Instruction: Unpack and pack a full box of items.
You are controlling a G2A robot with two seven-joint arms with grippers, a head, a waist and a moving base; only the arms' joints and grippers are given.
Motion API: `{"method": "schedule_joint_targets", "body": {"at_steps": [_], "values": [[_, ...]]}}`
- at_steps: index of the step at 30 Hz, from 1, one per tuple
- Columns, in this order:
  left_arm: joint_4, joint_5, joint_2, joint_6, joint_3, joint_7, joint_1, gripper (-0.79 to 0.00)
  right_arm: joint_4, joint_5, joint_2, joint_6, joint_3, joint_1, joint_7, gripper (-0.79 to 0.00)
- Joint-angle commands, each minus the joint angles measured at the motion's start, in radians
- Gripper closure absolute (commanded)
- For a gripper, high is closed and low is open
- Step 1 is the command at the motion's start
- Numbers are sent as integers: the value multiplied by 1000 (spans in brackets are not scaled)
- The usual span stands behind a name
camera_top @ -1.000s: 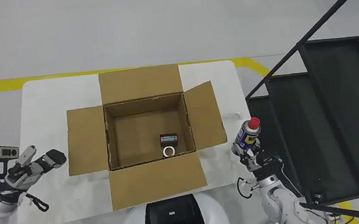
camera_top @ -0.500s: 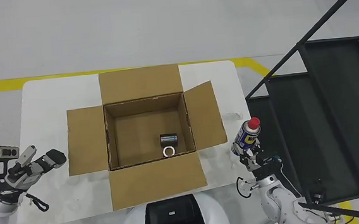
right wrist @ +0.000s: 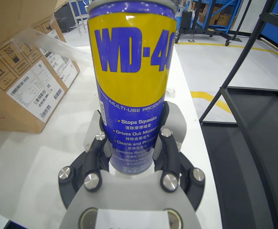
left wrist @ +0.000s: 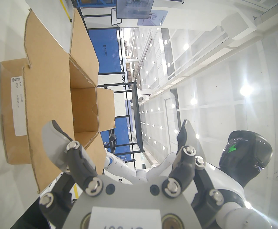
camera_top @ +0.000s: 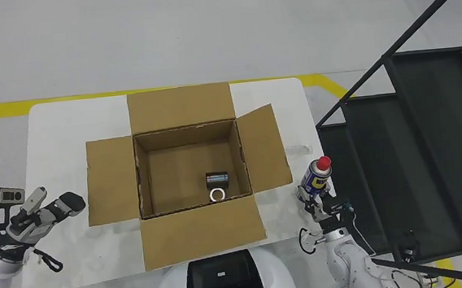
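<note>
A spray can (right wrist: 132, 86) is clasped upright by the right gripper (right wrist: 133, 121); the left gripper (left wrist: 121, 134) is spread wide, empty.

The cardboard box (camera_top: 176, 177) is standing open-topped mid-table, its four flaps (camera_top: 111, 179) spreading outward over the table (camera_top: 55, 141). On the box floor a dark packet (camera_top: 217, 179) and a white ring (camera_top: 217, 195) are crowding 5 o'clock, and bare floor is showing toward 9 o'clock. At 3 o'clock a black rack (camera_top: 426, 129) is hemming the table edge. At 4 o'clock the right gripper (right wrist: 132, 121) is holding a spray can (camera_top: 318, 176) upright.
</note>
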Motion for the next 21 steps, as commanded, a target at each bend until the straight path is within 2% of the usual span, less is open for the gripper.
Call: {"method": "schedule_joint_targets", "body": {"at_steps": [1, 6, 21], "values": [[0, 0, 0, 0, 0, 0, 0, -785, 42, 11, -4, 4, -10, 31, -41, 0], [0, 0, 0, 0, 0, 0, 0, -785, 117, 15, -12, 10, -33, 90, -109, 0], [0, 0, 0, 0, 0, 0, 0, -785, 385, 69, -38, -19, -88, 298, -192, 0]]}}
